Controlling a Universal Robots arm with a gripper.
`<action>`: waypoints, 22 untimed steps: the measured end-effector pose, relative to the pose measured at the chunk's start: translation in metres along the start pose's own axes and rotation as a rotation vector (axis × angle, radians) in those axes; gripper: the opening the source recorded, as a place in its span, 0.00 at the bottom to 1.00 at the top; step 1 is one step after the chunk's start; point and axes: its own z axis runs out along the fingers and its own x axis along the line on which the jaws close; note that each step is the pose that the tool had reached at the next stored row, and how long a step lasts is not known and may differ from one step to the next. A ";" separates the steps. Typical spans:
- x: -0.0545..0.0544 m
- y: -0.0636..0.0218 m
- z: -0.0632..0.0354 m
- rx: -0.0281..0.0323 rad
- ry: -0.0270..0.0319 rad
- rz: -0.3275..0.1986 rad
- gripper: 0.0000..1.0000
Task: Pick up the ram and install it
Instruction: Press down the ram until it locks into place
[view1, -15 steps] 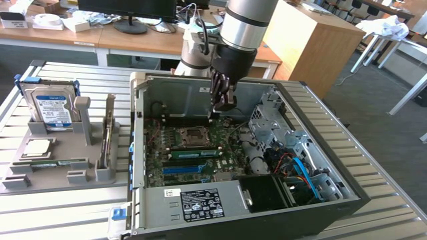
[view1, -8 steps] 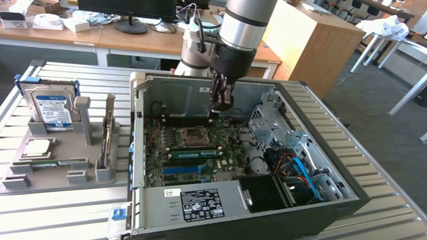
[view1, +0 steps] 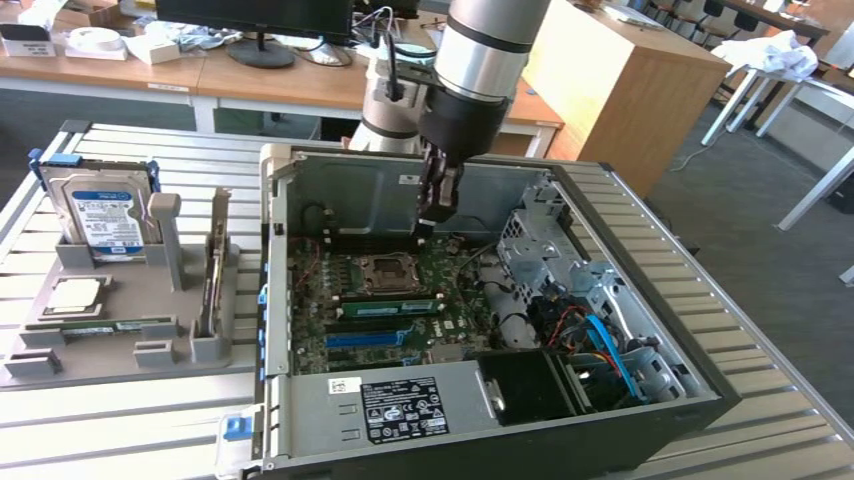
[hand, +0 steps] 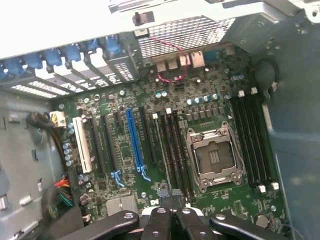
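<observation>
On the slatted bench (view1: 134, 430), the open computer case (view1: 694, 340) holds a labelled power supply (view1: 400, 405) nearest, then the motherboard (view1: 350, 300). The ram (view1: 390, 304) stands in a slot there, between the blue slot (view1: 363, 338) and the empty processor socket (view1: 391, 268). Above the socket's far side hangs the gripper (view1: 423, 228), closed and holding nothing. On the exterior view's left, a grey tray (view1: 120, 350) carries another green stick (view1: 114, 325), a processor (view1: 78, 293) and, farthest, an upright hard drive (view1: 107, 215)

We list as unclear: label print (view1: 403, 410), too small to read; case (view1: 694, 400), cut by the exterior view's lower edge; gripper (hand: 172, 212) fingers, cropped at the wrist view's border.
</observation>
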 end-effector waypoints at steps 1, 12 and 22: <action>0.000 0.0001 0.0000 -0.0002 -0.0007 0.015 0.10; 0.000 0.0002 0.0005 -0.0026 -0.0093 0.203 0.10; 0.000 0.0002 0.0011 -0.0048 -0.0172 0.375 0.10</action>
